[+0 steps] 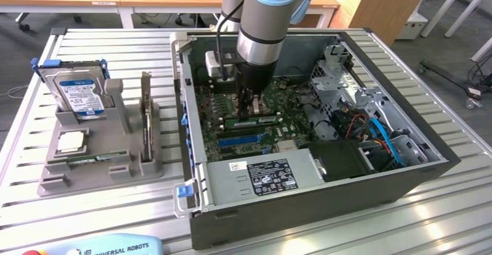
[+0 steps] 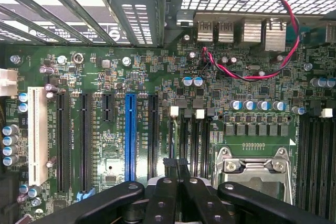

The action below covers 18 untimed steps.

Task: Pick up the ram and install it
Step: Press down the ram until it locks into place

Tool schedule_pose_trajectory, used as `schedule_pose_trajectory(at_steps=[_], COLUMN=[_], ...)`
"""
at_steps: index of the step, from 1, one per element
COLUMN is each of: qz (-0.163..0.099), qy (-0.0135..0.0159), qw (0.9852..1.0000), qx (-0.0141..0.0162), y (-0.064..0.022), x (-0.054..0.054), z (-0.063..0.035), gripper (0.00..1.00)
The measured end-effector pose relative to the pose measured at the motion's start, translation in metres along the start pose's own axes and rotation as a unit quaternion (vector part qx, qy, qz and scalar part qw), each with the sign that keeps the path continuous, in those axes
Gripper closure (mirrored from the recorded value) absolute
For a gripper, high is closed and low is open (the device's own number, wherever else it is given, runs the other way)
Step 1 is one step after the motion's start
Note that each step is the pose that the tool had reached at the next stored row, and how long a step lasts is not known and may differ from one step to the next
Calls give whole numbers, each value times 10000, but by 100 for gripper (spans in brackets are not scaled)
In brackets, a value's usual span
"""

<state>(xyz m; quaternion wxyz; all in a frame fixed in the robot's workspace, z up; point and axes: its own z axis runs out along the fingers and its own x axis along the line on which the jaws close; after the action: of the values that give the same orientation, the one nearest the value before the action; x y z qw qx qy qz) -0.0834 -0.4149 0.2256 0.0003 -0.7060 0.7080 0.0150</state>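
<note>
Case top open — drive cage, cables crowd one side.

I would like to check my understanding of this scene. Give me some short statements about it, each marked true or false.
1. The hand is inside the open computer case, above the motherboard. True.
2. The hard drive lies flat inside the case. False: it stands upright in the grey holder, outside the case, on the exterior view's left.
3. The hand is wide open. False: it is shut.
4. One blue slot sits among black slots on the motherboard. True.
</note>
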Motion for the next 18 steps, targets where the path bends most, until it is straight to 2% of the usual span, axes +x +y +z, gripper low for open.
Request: schedule_pose_trajectory(at_steps=[18], qz=[0], qy=[0], qw=[10000], qx=[0], y=[0], x=[1], z=[20], gripper=[90])
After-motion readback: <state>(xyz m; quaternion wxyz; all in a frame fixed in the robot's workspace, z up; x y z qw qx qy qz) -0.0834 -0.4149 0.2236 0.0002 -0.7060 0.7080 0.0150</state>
